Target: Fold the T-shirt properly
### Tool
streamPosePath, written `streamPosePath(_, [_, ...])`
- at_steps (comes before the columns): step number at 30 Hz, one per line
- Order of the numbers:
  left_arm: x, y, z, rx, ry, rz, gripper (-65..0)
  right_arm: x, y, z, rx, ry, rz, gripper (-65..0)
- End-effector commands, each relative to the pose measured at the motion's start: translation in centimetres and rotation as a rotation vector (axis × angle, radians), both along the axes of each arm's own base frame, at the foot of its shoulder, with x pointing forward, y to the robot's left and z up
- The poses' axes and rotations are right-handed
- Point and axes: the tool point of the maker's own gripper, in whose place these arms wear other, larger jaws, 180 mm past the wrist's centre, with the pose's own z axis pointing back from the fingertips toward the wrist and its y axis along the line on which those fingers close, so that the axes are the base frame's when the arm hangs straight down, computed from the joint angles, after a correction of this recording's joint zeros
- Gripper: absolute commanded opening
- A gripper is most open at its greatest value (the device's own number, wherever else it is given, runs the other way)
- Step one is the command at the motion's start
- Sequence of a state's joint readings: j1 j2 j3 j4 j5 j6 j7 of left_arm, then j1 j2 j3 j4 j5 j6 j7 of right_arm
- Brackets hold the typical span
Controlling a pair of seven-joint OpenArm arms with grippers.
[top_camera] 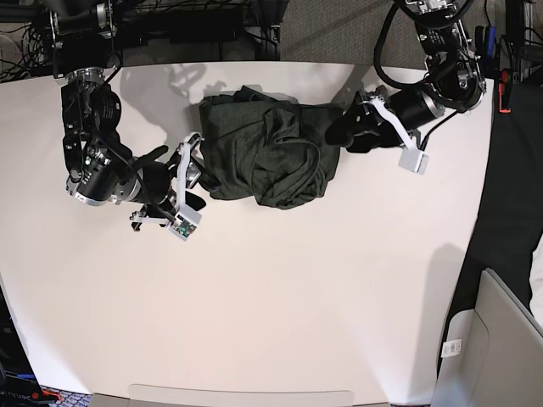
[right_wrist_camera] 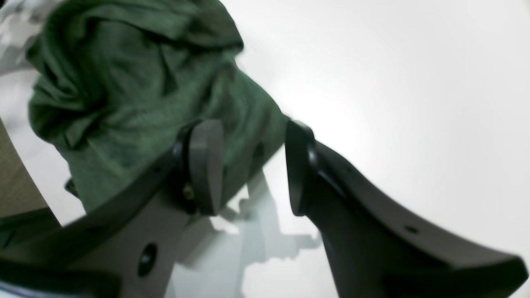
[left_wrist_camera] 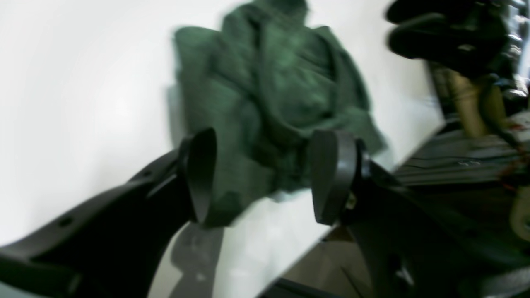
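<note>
The dark olive-green T-shirt (top_camera: 267, 153) lies crumpled in a heap on the white table (top_camera: 271, 297), near the far edge. My left gripper (top_camera: 339, 129) is at the shirt's right end. In the left wrist view it (left_wrist_camera: 265, 178) is open, with the shirt (left_wrist_camera: 273, 95) bunched between and beyond its fingers. My right gripper (top_camera: 193, 167) is at the shirt's left end. In the right wrist view it (right_wrist_camera: 250, 169) is open, with a fold of the shirt (right_wrist_camera: 136, 91) reaching between its fingers. Neither gripper is closed on the cloth.
The table's far edge (left_wrist_camera: 414, 153) runs close behind the left gripper, with dark cables and frame parts beyond it. A blurred dark shape (left_wrist_camera: 439, 33) shows at the top right of the left wrist view. A grey box (top_camera: 501, 339) stands off the table's right front corner.
</note>
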State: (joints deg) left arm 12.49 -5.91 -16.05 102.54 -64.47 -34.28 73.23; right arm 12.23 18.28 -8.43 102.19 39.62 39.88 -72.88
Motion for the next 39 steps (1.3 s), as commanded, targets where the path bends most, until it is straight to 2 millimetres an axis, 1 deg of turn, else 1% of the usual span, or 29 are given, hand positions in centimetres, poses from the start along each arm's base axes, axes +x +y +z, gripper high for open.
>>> streamPosePath(1, [0.5,-1.0,1.5,-0.028,-0.053,-0.03,-29.5,0.8,-0.2,1.3,0.02,-0.043,-0.001,-39.7])
streamPosePath(5, [0.1,-3.1,1.6,-0.048,-0.052,-0.092,-29.3,0.7,-0.6,1.1,0.02,-0.037,-0.015,-39.7])
streamPosePath(7, [-0.6,-4.0,1.3,-0.06,-0.038,-0.116,-27.1,0.7,-0.8,1.1,0.016,-0.038,-0.017,-39.7])
streamPosePath(10, [-0.7,-4.8,1.4,-0.081,-0.036,-0.117,-25.1,0.7,-1.2,1.1,0.007,-0.038,-0.021,-39.7])
streamPosePath(14, [-0.7,-4.9,1.4,-0.085,-0.036,-0.117,-24.9,0.9,-1.6,1.3,0.01,-0.042,-0.037,-39.7])
streamPosePath(17, [0.0,-4.7,2.0,-0.106,-0.069,-0.08,-23.6,0.9,-1.6,1.3,0.01,-0.042,-0.037,-39.7])
streamPosePath(20, [0.6,-4.5,2.4,-0.114,-0.088,-0.062,-23.3,0.9,-1.8,0.9,0.009,-0.029,-0.042,-39.7])
streamPosePath(24, [0.4,-4.0,2.0,-0.092,-0.08,-0.061,-23.4,0.6,-1.3,0.2,0.014,-0.003,-0.031,-39.7])
streamPosePath(26, [-0.1,-3.6,1.1,-0.052,-0.057,-0.062,-23.5,0.2,-0.1,-0.2,0.011,0.011,0.01,-39.7])
streamPosePath(27, [-0.6,-3.4,0.3,-0.028,-0.035,-0.058,-23.5,-0.1,0.8,-0.2,0.006,0.013,0.043,-39.7])
streamPosePath(29, [-1.2,-3.2,-0.6,0.004,-0.011,-0.059,-23.5,-0.5,3.2,-0.1,0.011,0.01,0.112,-39.7])
streamPosePath(31, [-1.7,-3.0,-1.2,0.027,0.008,-0.062,-23.5,-0.9,5.3,0.1,0.008,0.004,0.182,-39.7])
streamPosePath(33, [-1.7,-3.1,-1.3,0.031,0.011,-0.063,-23.6,-1.3,7.1,0.4,0.007,-0.005,0.242,-40.0])
streamPosePath(34, [-1.8,-3.1,-1.4,0.03,0.012,-0.063,-23.6,-1.4,7.9,0.6,0.002,-0.014,0.273,-41.5])
streamPosePath(38, [-1.8,-3.1,-1.4,0.028,0.012,-0.064,-23.6,-1.9,10.0,1.0,-0.037,-0.04,0.379,-54.2])
streamPosePath(39, [-1.8,-3.1,-1.4,0.028,0.015,-0.064,-23.6,-2.0,10.4,1.0,-0.048,-0.043,0.399,-55.5])
